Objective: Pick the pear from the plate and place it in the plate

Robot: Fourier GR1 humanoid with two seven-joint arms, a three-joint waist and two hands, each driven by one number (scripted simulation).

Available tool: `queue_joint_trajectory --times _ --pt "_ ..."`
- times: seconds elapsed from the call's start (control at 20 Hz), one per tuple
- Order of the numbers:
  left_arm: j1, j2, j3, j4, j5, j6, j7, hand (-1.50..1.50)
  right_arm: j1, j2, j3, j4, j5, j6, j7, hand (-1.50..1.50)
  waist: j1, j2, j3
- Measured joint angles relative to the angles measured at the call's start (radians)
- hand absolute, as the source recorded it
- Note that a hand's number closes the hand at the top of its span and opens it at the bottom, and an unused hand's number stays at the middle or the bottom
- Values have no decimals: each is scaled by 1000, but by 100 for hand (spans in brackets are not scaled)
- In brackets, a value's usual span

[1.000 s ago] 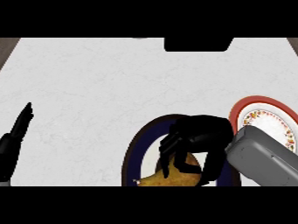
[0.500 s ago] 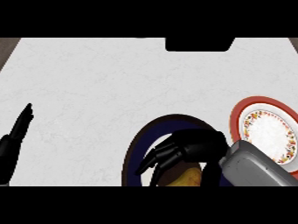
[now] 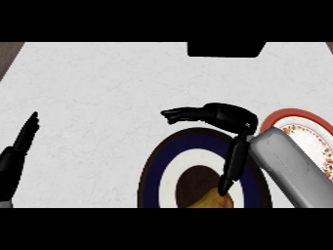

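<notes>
The pear (image 3: 214,199) sits low on the dark plate (image 3: 163,163), right at the bottom of the head view, a yellow-brown lump lying on the plate's brown centre. Only its upper part shows; the rest is cut by the lower edge. The right hand (image 3: 225,116) hangs above the far rim of that plate, fingers stretched out straight and pointing left, thumb (image 3: 234,165) hanging straight down toward the fruit. The thumb tip comes right to the pear's top edge, though I cannot tell whether they touch. Nothing is held: the hand is spread, fingers and thumb wide apart, the pear lying free below it.

The dark plate is a set of rings: a dark outer rim, a navy band, a white ring, then the brown middle. Smooth, glossy-looking, round. Just to its right lies the red-rimmed plate (image 3: 301,115), white inside with a speckled floral band, half covered by the smooth grey forearm (image 3: 293,170). The counter (image 3: 111,88) is pale, faintly marbled, with wood-brown strips at the far corners.

At the left edge the left hand (image 3: 10,161) rests, black, fingers straight and pointing away.
</notes>
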Motion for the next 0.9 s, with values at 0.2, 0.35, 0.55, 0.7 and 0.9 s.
queue_joint_trajectory --times 0.2,0.35,0.55,0.7,0.9 --pt "-11 -5 -7 7 -8 0 -6 0 -109 30 -89 216 -106 67 35 -150 16 6 1" --pt "-26 -6 -12 8 -8 -7 -4 0 -189 30 -148 369 -132 94 22 -150 31 12 1" --pt "-33 -5 -15 13 -6 -16 -14 0 -261 8 -196 493 -133 115 -5 -150 47 20 3" --pt "-43 -7 -18 10 -5 -19 -12 0 -294 -12 -216 540 -119 116 -28 -150 59 26 4" --pt "-64 -10 -26 16 -13 -18 -11 0 -320 -26 -224 587 -98 112 -45 -150 70 34 5"
